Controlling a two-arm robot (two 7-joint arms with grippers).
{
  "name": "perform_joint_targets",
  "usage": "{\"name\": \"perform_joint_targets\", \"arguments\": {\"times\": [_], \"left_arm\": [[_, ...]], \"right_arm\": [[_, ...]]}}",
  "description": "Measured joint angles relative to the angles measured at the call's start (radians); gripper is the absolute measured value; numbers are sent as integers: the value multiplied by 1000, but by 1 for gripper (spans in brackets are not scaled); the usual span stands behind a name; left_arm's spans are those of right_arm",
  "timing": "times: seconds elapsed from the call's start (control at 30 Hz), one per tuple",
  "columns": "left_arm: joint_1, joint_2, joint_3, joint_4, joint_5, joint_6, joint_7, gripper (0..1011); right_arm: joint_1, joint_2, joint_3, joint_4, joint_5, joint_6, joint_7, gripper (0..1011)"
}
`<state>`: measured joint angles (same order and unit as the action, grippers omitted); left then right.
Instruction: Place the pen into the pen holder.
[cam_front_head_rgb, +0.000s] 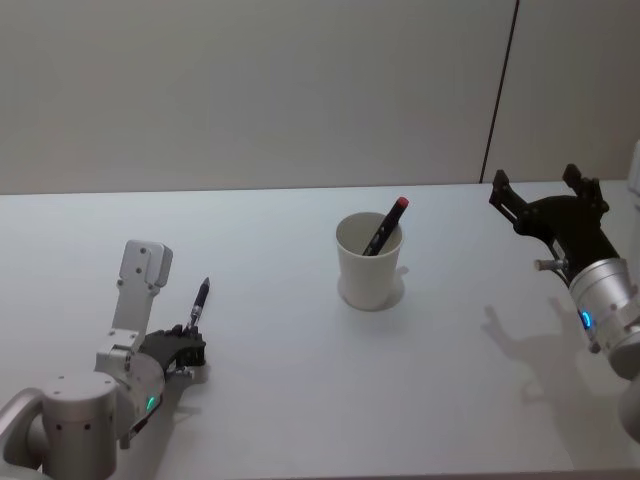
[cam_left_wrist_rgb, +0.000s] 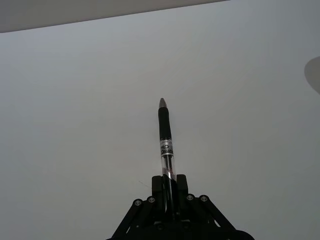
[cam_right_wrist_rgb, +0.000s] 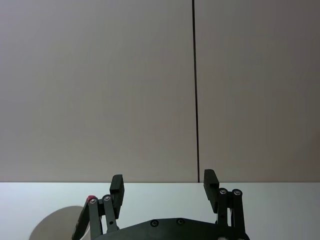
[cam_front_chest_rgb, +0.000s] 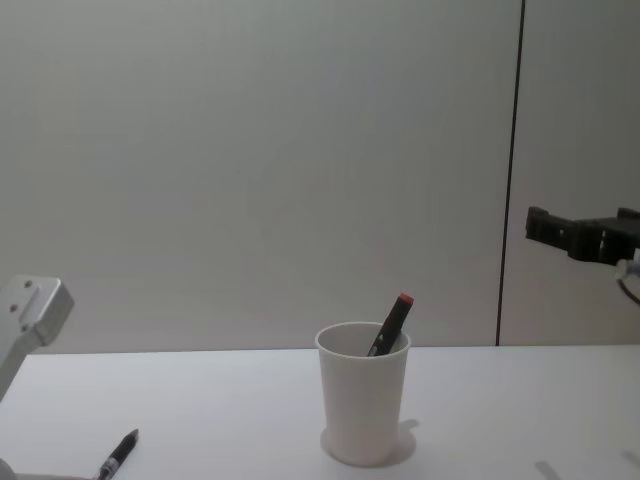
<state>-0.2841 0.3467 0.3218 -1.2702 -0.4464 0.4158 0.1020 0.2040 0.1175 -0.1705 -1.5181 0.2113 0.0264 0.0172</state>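
Left gripper sits low at the table's near left corner, its fingers clamped on the back end of a black pen. In the left wrist view the pen sticks straight out from between the closed jaws of the gripper, its silver tip away from the wrist. The chest view shows it at the lower left, tilted, tip uppermost; whether it touches the table I cannot tell.

Cup stands upright near the middle of the table, well apart from the held pen. Inside it a red-capped pen leans against the rim, cap up and poking out above it.

Right gripper hangs raised over the table's right side, well away from the cup, fingers spread apart with nothing between them
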Motion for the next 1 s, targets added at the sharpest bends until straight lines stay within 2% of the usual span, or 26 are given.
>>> {"name": "perform_joint_targets", "arguments": {"times": [0.3, 0.6, 1.0], "left_arm": [[12, 2, 1, -25, 18, -18, 8, 176], [34, 15, -3, -104, 57, -65, 25, 176], [68, 36, -8, -211, 125, -177, 28, 176]], "right_arm": [[0, 0, 0, 0, 0, 0, 0, 1002], [0, 0, 0, 0, 0, 0, 0, 1002], [0, 0, 0, 0, 0, 0, 0, 1002]]}}
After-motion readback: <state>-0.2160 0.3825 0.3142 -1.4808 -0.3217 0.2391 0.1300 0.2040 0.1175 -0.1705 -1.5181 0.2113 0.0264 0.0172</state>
